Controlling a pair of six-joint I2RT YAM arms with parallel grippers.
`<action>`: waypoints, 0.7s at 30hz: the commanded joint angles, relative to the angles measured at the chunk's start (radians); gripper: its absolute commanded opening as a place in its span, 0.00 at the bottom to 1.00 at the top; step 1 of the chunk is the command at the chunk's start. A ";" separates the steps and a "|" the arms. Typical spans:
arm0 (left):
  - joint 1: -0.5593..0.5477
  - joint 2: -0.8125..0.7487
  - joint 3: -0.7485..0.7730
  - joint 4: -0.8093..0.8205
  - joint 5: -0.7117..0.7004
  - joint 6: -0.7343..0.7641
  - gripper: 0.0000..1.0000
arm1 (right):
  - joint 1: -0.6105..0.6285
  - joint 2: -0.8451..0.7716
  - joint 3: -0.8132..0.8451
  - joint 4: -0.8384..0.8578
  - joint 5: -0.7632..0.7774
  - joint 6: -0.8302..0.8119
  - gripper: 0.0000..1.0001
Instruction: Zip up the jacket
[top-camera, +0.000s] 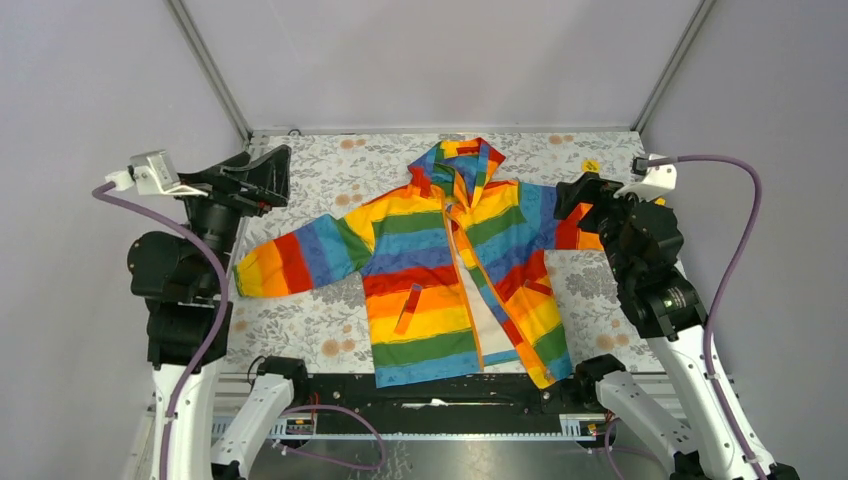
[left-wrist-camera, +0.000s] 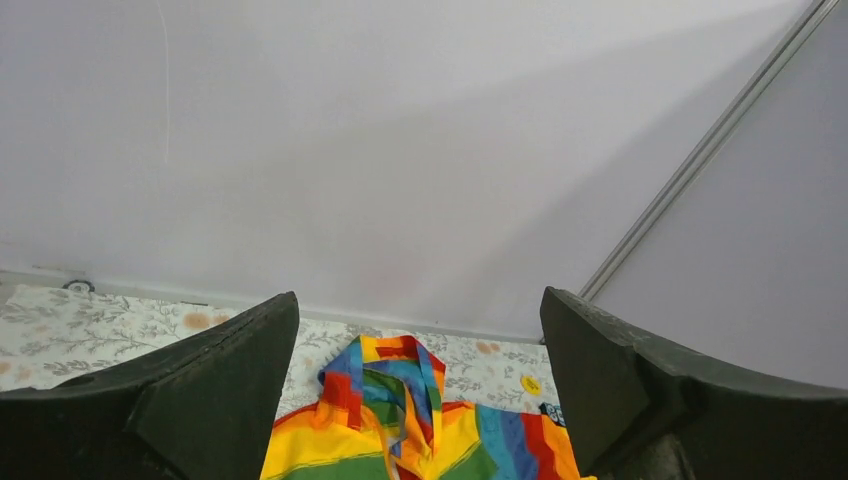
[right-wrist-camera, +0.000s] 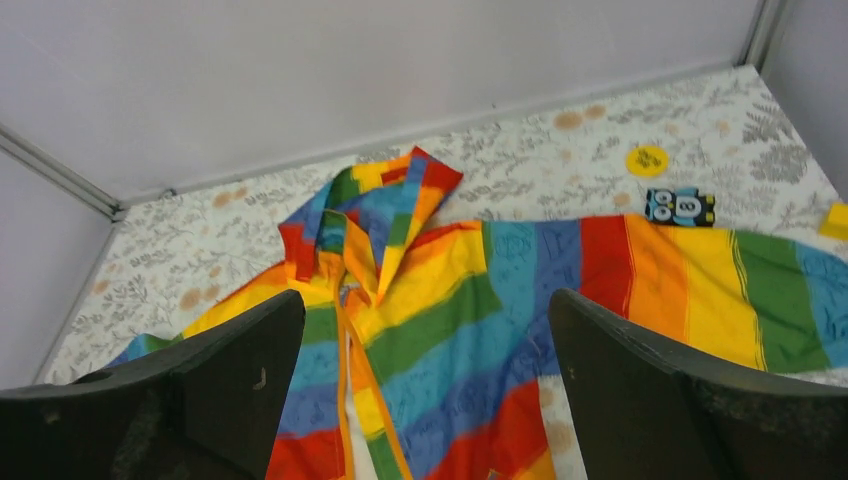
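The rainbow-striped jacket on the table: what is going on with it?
The small rainbow-striped hooded jacket lies flat on the floral tablecloth, front open, white lining showing, so zipping is not yet done. The left gripper and right gripper are both open, one at each side, holding nothing.

The jacket is soft, matt cloth that lies in gentle creases, with faint printing within its stripes; its lining is plain white fabric. The desk carries a dull, flat covering with a leaf print, whether cloth or paper cannot be told. The left gripper and right gripper have fingers of black, matt plastic, finely grained. The walls are smooth and matt; the corner strip looks like brushed metal. The purple cable has a smooth sheath with a slight sheen, and the white arm link is glossy plastic.
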 joint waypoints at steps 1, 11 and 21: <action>0.001 0.057 -0.066 0.014 0.019 0.001 0.99 | -0.005 -0.012 -0.004 -0.042 0.034 0.044 0.98; 0.001 0.104 -0.167 -0.004 0.187 -0.048 0.99 | -0.005 -0.028 -0.210 0.037 -0.100 0.224 0.98; -0.010 0.288 -0.341 0.028 0.469 -0.173 0.99 | -0.005 0.233 -0.238 -0.066 -0.418 0.157 0.92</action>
